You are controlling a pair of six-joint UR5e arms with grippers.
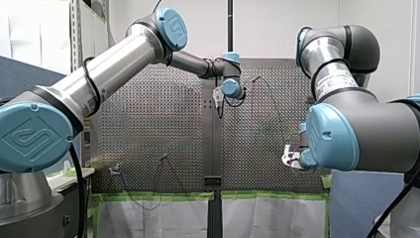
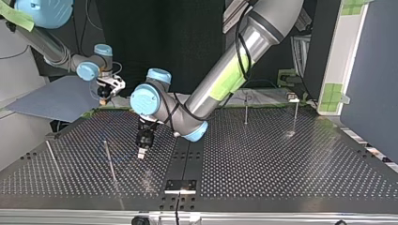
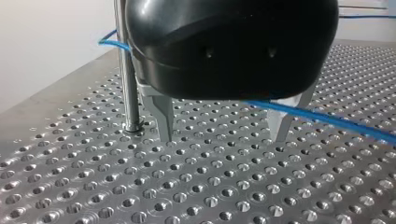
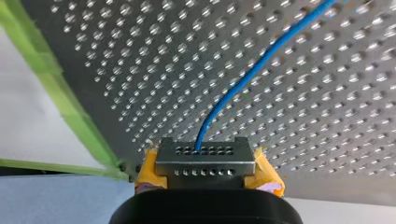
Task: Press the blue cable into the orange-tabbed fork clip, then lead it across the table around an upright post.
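- Perforated metal surface fills all four views, with dark backing beyond it in the top view. I take the upright post beside my left hand as my marker.
- My left hand stands just beside that post, its metal fingers apart, with tips at or very near the surface and nothing gripped between them.
- The blue cable shows as a loop behind the post. It comes out again under the hand's black housing and runs away from the post on the far side of the hand.
- My right hand is well apart from the post, out by the surface's rim. Its yellow pads are closed on the cable's end, and the cable leads from there back over the holes towards the post.
- I cannot make out the orange-tabbed fork clip in any view, so I cannot say whether the pressing-in is done.
- I judge that the step in hand is the lead around the post.
- The next move calls for the right hand to hold tension while the left hand guides the cable snug against the post without lifting it over the top.
- Away from the post towards the top view's right, the surface has two posts on it but gives plenty of room.
- A second post stands on the other side of my marker, and the space between them is tighter.
- Green tape marks the rim just beside the right hand, so it has little margin outward.
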